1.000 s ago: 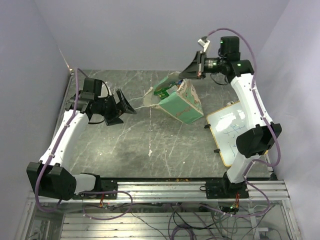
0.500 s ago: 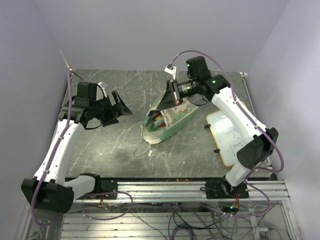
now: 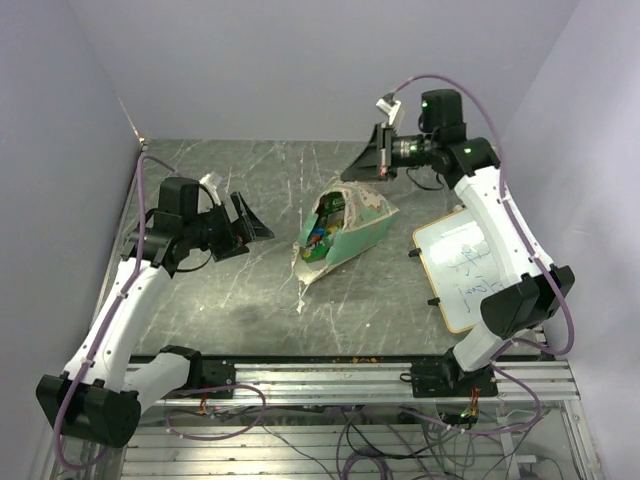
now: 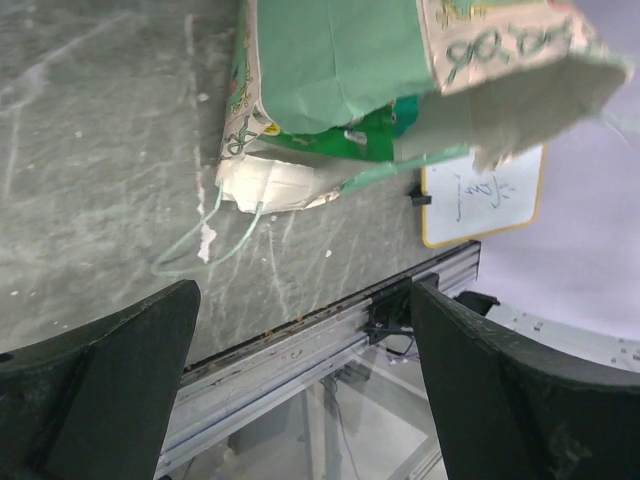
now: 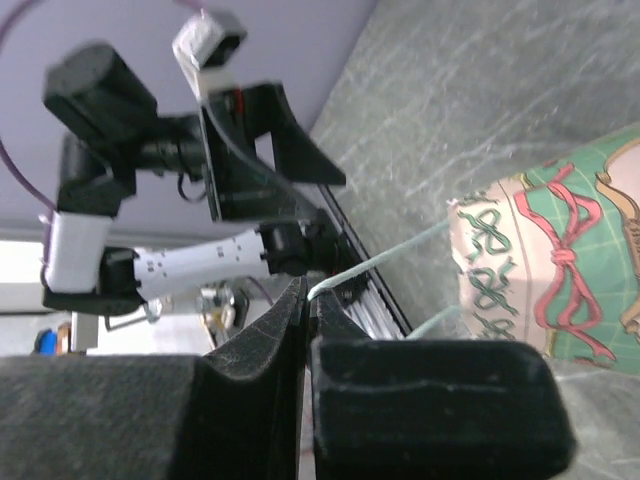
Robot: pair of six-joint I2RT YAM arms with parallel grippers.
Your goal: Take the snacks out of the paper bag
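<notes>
1. From above, my right claw (image 3: 358, 168) hung over the far middle of the table (image 3: 230, 290). The paper bag (image 3: 362, 225) was slung below it, tipped so that its mouth pointed sideways toward my left arm.
2. That overhead view looked into the mouth. The snacks (image 3: 318, 235) sat inside the bag, a jumble of colours just behind the lip.
3. My right wrist camera showed what the overhead one could not. My fingers were pressed tight together, pinching a thin mint string handle (image 5: 380, 262) that ran to the bag's printed top edge.
4. My left claw (image 3: 245, 232) stood spread wide and empty, well to the left of the bag and aimed at it.
5. The left wrist view alone caught the bag from low down. It showed the green side panel, the lower lip seemingly on the table, and a loose string (image 4: 200, 255) trailing across the stone.
6. The whiteboard (image 3: 465, 265) lay flat to the right of the bag, apart from it.
</notes>
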